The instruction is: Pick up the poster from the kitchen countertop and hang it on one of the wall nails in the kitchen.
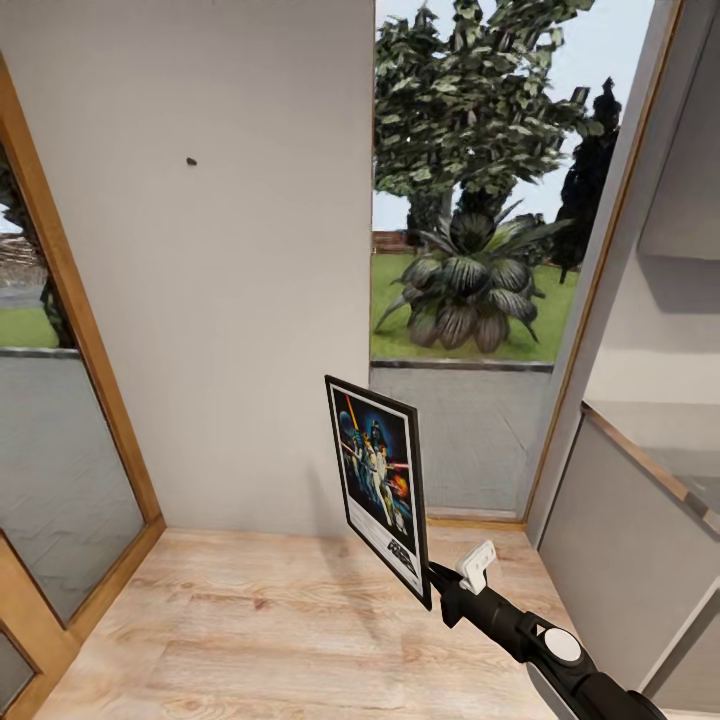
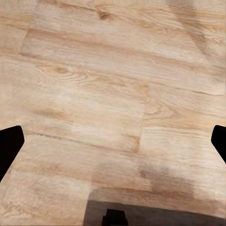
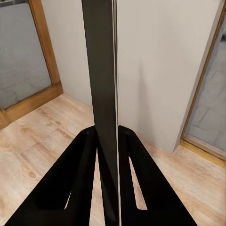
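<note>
The poster (image 1: 378, 484) stands upright in the right end effector (image 1: 432, 578), gripped at its lower corner; its face carries dark blue artwork inside a white border and black frame, with a black title block at the bottom (too foreshortened here to read letter by letter). In the right wrist view the poster (image 3: 104, 108) is seen edge-on as a thin dark slab, and both fingers (image 3: 82, 160) press flat against its two sides, closed onto it.

Above and well to the left of that end effector, a wall nail (image 1: 191, 161) shows as a small dark dot on the plain grey wall (image 1: 230, 300). The wall is bounded by a wood-framed glass door (image 1: 60, 400) on the left and a window opening (image 1: 470, 300) on the right.

Below lies bare wooden floor (image 1: 250, 630). The left end effector (image 2: 113, 141) has its dark fingertips (image 2: 9, 143) spread wide over floor planks, holding nothing.
</note>
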### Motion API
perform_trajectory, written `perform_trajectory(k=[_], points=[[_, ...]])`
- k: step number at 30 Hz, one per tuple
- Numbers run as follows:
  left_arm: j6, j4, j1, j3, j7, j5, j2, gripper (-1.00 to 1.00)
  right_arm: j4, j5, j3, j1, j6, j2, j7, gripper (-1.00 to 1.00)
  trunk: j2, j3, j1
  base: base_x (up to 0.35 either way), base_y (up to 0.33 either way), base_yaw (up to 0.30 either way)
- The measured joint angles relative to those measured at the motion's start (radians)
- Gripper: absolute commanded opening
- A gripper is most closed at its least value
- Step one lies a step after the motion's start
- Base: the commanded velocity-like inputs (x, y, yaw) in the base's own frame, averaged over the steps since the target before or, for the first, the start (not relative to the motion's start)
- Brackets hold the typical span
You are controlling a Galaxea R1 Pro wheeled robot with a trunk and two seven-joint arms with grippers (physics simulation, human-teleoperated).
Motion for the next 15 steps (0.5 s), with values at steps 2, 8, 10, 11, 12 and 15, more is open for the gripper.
perform_trajectory(k=[2,8,10,11,12,15], points=[[0.000,0.000,0.000,0.000,0.000,0.000,0.000,1.00,0.000,0.000,0.000,0.000,0.000,0.000,0.000,-1.00,0.014,0.006,-0.008,0.000,0.000,0.000],[0.000,0.000,0.000,0.000,0.000,0.000,0.000,1.00,0.001,0.000,0.000,0.000,-0.001,0.001,-0.001,-1.00,0.056,0.025,-0.031,0.000,0.000,0.000],[0.000,0.000,0.000,0.000,0.000,0.000,0.000,1.00,0.001,0.000,0.000,0.000,-0.001,0.001,-0.001,-1.00,0.070,0.031,-0.038,0.000,0.000,0.000],[0.000,0.000,0.000,0.000,0.000,0.000,0.000,1.00,0.001,0.000,0.000,0.000,0.000,0.001,-0.001,-1.00,0.077,0.035,-0.042,0.000,0.000,0.000],[0.000,0.000,0.000,0.000,0.000,0.000,0.000,1.00,0.001,0.000,0.000,0.000,0.000,0.001,-0.001,-1.00,0.084,0.038,-0.046,0.000,0.000,0.000],[0.000,0.000,0.000,0.000,0.000,0.000,0.000,1.00,0.001,0.000,0.000,0.000,0.000,0.001,-0.002,-1.00,0.105,0.047,-0.058,0.000,0.000,0.000]])
